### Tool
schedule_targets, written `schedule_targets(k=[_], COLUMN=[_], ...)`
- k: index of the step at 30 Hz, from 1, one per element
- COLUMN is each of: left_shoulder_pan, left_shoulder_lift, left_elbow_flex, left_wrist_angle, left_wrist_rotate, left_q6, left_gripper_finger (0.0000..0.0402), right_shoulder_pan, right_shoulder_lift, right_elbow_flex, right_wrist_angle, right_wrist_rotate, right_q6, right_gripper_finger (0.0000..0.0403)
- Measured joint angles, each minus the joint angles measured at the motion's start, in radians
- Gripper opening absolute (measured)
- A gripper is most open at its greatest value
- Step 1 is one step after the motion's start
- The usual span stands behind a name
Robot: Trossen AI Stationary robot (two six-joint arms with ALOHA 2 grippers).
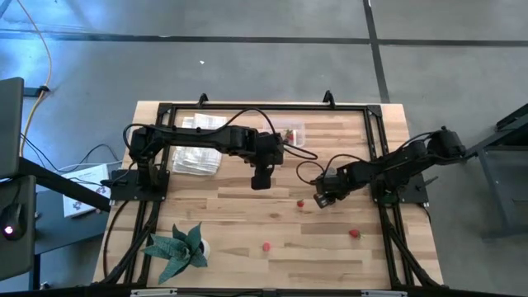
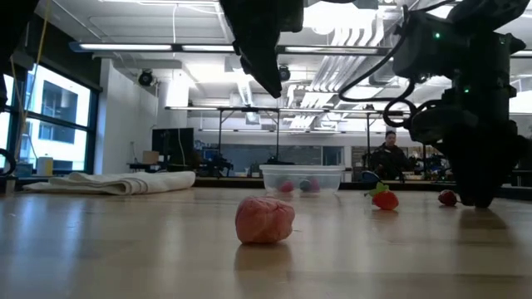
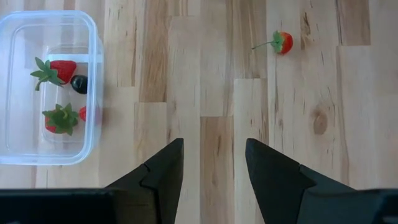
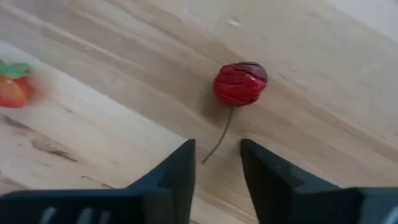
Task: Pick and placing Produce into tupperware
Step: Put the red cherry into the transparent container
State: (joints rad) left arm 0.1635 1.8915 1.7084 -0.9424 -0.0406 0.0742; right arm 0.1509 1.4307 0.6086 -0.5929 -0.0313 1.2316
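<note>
The clear tupperware (image 1: 290, 134) stands at the table's far middle; in the left wrist view the tupperware (image 3: 25, 143) holds two strawberries and a dark berry. Loose produce lies on the wood: a red cherry-like piece (image 4: 240, 83) with a thin stem, a strawberry (image 1: 354, 233) and a pinkish-red piece (image 2: 264, 220). My right gripper (image 4: 217, 158) points down just above the table, open by a narrow gap, with the stem's free end lying just ahead of that gap. My left gripper (image 3: 214, 152) hangs open above bare wood, near the container.
A folded white cloth (image 1: 196, 157) lies at the far left beside the container. A green leafy plant (image 1: 177, 247) sits at the near left. Another strawberry (image 3: 283, 42) lies ahead of the left gripper. A black frame (image 1: 375, 124) borders the table. A person stands in the room beyond.
</note>
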Motion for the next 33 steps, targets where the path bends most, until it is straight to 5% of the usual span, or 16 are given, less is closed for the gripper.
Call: schedule_targets(k=[7,14,21,33], left_shoulder_pan=[0.0,0.0,0.0,0.001], left_shoulder_lift=[0.0,0.0,-0.008,-0.199], left_elbow_flex=[0.0,0.0,0.0,0.001], left_wrist_angle=[0.0,0.0,-0.013,-0.068], left_wrist_rotate=[0.0,0.0,-0.02,-0.19], left_q6=[0.0,-0.001,-0.011,-0.06], left_gripper_finger=[0.0163,0.0163,0.0163,0.0163], right_shoulder_pan=[0.0,0.001,-0.016,-0.29], right_shoulder_lift=[0.002,-0.001,-0.034,-0.041], right_elbow_flex=[-0.002,0.027,0.157,0.394], right_wrist_angle=[-0.016,-0.046,-0.081,-0.138], right_wrist_rotate=[0.025,0.041,0.179,0.275], right_q6=[-0.006,-0.006,-0.052,-0.481], right_gripper_finger=[0.001,0.0002,0.0,0.0])
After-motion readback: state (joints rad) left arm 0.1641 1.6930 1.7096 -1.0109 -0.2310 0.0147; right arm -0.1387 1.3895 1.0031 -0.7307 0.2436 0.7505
